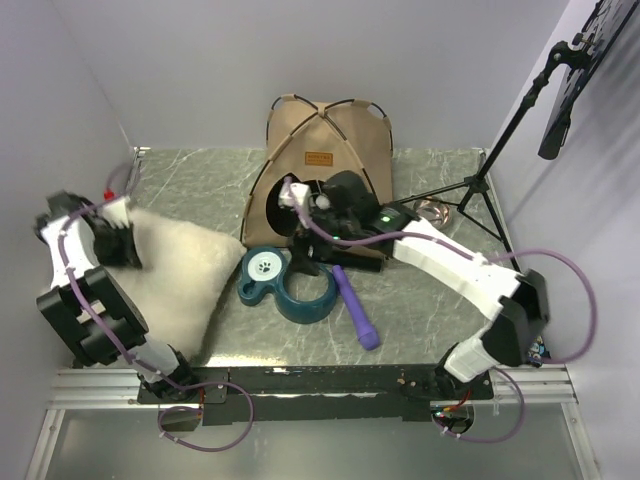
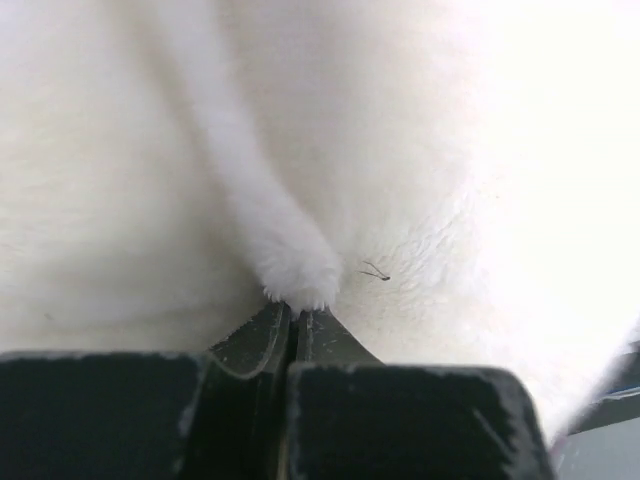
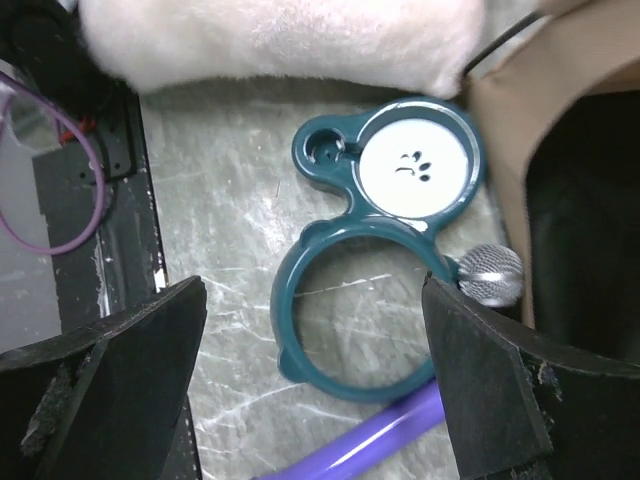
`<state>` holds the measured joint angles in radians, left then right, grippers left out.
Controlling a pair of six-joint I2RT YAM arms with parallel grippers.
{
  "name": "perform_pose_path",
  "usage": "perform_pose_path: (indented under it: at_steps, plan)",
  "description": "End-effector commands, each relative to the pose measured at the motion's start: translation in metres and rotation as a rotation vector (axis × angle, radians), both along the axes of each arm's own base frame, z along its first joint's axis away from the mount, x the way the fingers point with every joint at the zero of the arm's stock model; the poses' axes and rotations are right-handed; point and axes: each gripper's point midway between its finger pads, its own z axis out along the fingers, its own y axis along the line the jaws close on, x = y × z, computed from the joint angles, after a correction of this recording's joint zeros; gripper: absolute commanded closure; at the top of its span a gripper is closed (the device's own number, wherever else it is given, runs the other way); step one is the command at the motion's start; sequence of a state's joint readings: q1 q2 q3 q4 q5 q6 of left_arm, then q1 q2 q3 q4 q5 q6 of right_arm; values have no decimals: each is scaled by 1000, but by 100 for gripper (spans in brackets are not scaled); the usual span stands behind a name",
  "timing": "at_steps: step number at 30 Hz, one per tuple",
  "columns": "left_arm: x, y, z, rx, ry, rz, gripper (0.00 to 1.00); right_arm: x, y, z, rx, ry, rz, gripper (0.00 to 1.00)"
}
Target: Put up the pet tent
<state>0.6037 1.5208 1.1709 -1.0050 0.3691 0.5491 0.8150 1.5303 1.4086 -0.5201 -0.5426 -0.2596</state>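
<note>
The tan fabric pet tent, with thin dark crossing poles and a small brown label patch, is found erected at the far middle of the grey-green marbled tabletop, close against the back wall. Its arched doorway is turned toward the arms and is largely covered in the top view by the right arm's wrist.

The right gripper is held just outside the doorway, above the tabletop; its jaws are spread wide and nothing is held between them. Directly beneath them a teal plastic double-ring toy with a white paw-print disc is lying in front of the doorway. A purple plastic stick is laid against its right side. A small silver mesh ball is seen at the tent's edge.

To the left, a cream-white plush pillow is spread out, one corner near the tent's left foot. The left gripper is pressed into it, jaws closed together, pinching a raised fold of pile.

A black tripod stand is placed at the far right.
</note>
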Motion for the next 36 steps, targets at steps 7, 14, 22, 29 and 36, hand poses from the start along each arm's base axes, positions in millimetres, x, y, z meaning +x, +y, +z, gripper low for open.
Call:
perform_pose_path:
  at_steps: [7,14,22,29,36]
  plan:
    - [28,-89,230,-190,-562,-247,99,-39,-44,88,298,-169,4,5]
    - [-7,-183,306,-322,-792,-556,99,-62,-89,73,277,-217,-90,5]
    - [-42,-260,290,-673,-661,-655,99,-97,-121,27,247,-38,-181,5]
    - [-41,-324,207,-691,-432,-603,99,-110,-135,-2,212,71,-251,2]
    - [-2,-336,155,-659,-304,-376,99,-114,-141,-28,203,303,-349,0]
